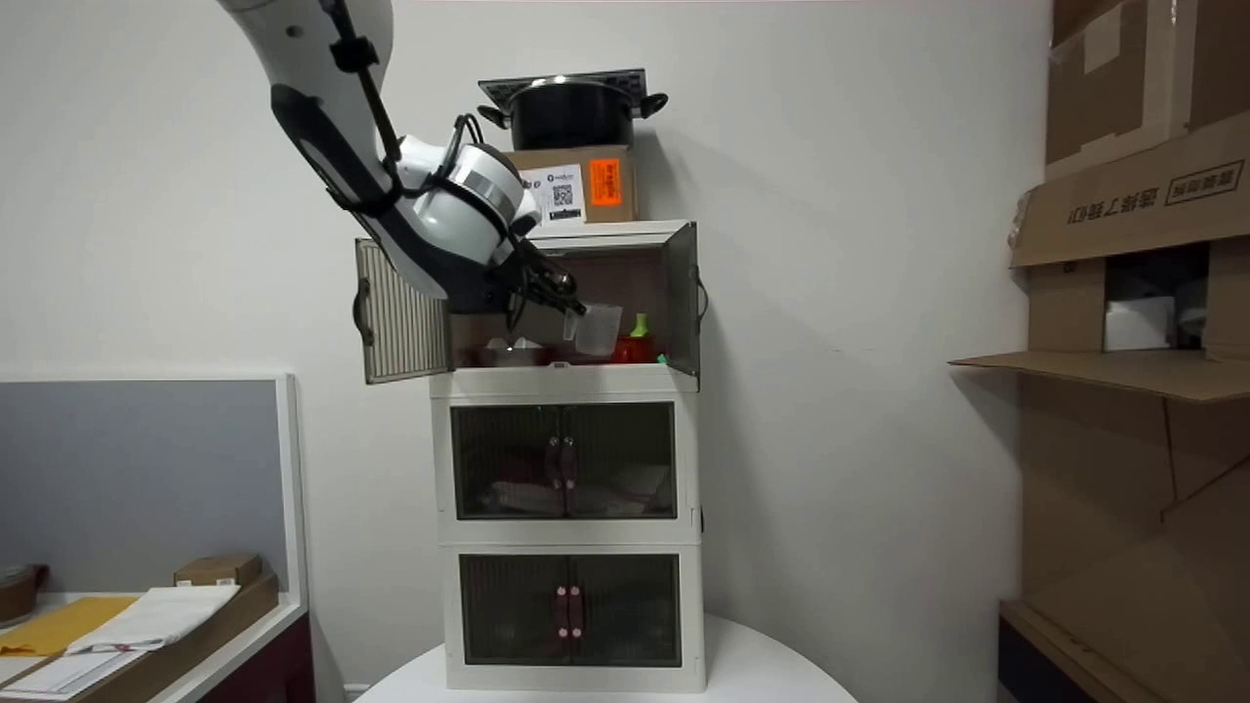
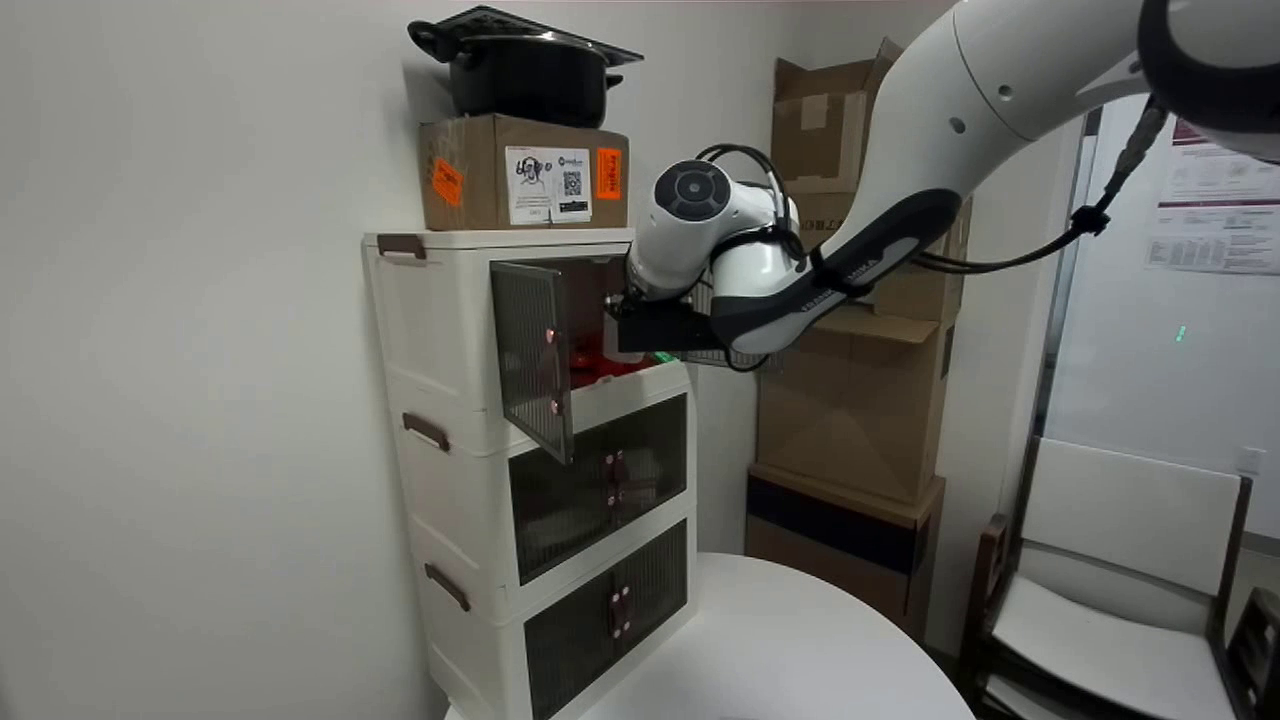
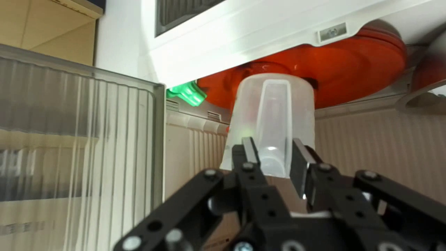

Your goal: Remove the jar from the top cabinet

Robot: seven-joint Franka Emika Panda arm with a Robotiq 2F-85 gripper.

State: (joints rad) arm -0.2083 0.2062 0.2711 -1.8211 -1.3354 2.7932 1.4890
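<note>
The jar is a translucent jug (image 1: 599, 332) with a handle, at the mouth of the top cabinet (image 1: 562, 380) in both exterior views (image 2: 622, 345). My gripper (image 1: 578, 309) reaches in from the front. In the wrist view the picture is upside down, and the fingertips (image 3: 273, 143) sit on both sides of the jar's handle (image 3: 274, 115), apparently pressed against it. The jar hangs slightly tilted, its base a little above the cabinet floor lip (image 3: 216, 55). Both cabinet doors stand open, at left (image 1: 405, 312) and right (image 1: 681, 303).
Behind the jar are red dishware (image 3: 341, 62) and a green item (image 3: 188, 93). A bowl (image 1: 513, 355) sits at the cabinet's left. A cardboard box (image 1: 625, 210) with a black pot (image 1: 571, 115) stands on top. Two glass-fronted compartments (image 1: 564, 464) are below, on a white table (image 1: 771, 664).
</note>
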